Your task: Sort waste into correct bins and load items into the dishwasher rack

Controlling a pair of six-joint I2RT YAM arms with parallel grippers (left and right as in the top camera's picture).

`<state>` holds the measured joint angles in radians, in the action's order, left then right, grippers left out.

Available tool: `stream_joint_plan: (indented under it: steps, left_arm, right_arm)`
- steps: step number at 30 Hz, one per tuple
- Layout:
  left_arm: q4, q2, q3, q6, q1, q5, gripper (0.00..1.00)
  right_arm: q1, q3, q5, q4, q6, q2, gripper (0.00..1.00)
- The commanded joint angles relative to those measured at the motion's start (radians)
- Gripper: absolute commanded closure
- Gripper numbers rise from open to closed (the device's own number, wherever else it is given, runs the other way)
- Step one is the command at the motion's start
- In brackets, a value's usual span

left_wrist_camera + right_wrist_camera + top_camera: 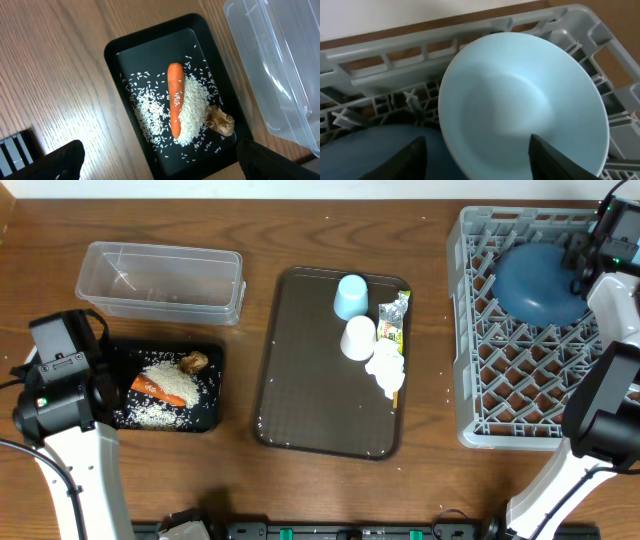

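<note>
Right gripper [477, 140], fingers apart over the racked pale blue bowl [520, 95], should lift straight up; left gripper [157, 150] gapes wide.

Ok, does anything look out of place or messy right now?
Nothing looks broken. Rice is scattered loose around the carrot in the black tray, with stray grains off the main heap. In the rack, the pale bowl stands tilted on edge in the corner beside the blue dish.
</note>
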<state>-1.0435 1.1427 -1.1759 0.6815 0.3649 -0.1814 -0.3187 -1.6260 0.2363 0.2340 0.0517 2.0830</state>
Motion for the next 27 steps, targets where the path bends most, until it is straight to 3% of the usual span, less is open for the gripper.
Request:
stream_joint_plan:
  steps: [1, 4, 21, 27]
  left_arm:
    - [-0.003, 0.000, -0.021, 0.008, 0.005, 0.002, 0.02]
    - [-0.003, 0.000, -0.021, 0.008, 0.005, 0.002, 0.02]
    - [-0.003, 0.000, -0.021, 0.008, 0.005, 0.002, 0.02]
    - [-0.003, 0.000, -0.021, 0.008, 0.005, 0.002, 0.02]
  right_arm:
    - [-0.010, -0.007, 0.018, 0.000, 0.010, -0.004, 0.54]
    - [-0.010, -0.006, 0.018, 0.011, 0.010, -0.003, 0.61]
    - [-0.015, -0.006, -0.003, 0.029, 0.083, 0.036, 0.64]
    - [-0.016, -0.010, -0.005, 0.028, 0.053, 0.036, 0.83]
